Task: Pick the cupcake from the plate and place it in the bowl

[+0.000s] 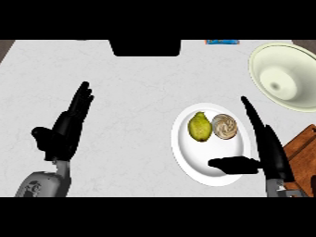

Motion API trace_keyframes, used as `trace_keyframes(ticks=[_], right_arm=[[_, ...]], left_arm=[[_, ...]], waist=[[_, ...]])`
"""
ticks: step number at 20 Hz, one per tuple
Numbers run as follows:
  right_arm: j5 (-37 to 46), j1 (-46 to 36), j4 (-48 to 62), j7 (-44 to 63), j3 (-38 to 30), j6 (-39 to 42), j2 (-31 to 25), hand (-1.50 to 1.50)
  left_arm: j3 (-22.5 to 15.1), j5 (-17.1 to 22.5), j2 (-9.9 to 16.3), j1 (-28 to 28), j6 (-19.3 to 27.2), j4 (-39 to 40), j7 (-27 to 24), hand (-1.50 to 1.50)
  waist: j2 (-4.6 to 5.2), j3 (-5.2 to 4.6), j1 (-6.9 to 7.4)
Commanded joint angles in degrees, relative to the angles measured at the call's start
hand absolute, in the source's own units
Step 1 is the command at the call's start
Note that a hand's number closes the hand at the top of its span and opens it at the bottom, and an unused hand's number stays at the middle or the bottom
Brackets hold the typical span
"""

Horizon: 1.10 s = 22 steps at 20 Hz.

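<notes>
Cupcake not yet lifted; right hand poised beside the plate.

Near the counter's front edge, the right hand [266,150] is spread, fingers straight along the plate's [187,157] right rim, thumb over the plate, holding nothing. The left hand [64,127] rests open, toward the left. The cupcake [224,126] sits upright, top up, with no clear long axis, beside a pear [200,127]. The bowl [290,76] waits at the far right corner; grasp, carry and placement remain.
</notes>
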Motion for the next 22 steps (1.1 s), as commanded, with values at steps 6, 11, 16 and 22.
trace_keyframes(ticks=[6,11,16,22], right_arm=[[-1.96,-2.68,15.98,-12.33,-5.31,-0.24,4.15,-1.50],[0.70,-4.32,13.50,-8.38,-4.40,0.06,6.67,-1.50],[5.30,-5.24,19.14,-9.59,-4.49,-3.08,7.16,-1.50],[9.49,-4.78,23.16,-9.67,-5.45,-3.24,5.25,-1.50]], left_arm=[[0.21,-3.08,-3.22,0.66,-0.06,-0.71,0.76,0.00],[4.88,-1.35,-2.16,-4.05,-4.44,3.03,0.84,0.00],[3.44,-4.13,-4.76,-4.49,-1.59,2.67,1.52,0.00],[4.44,-3.57,-3.31,-0.87,-4.32,-0.86,2.53,0.00]], waist=[[0.07,0.03,0.20],[0.03,0.00,0.00],[0.06,0.00,-0.02],[0.00,0.00,0.03]])
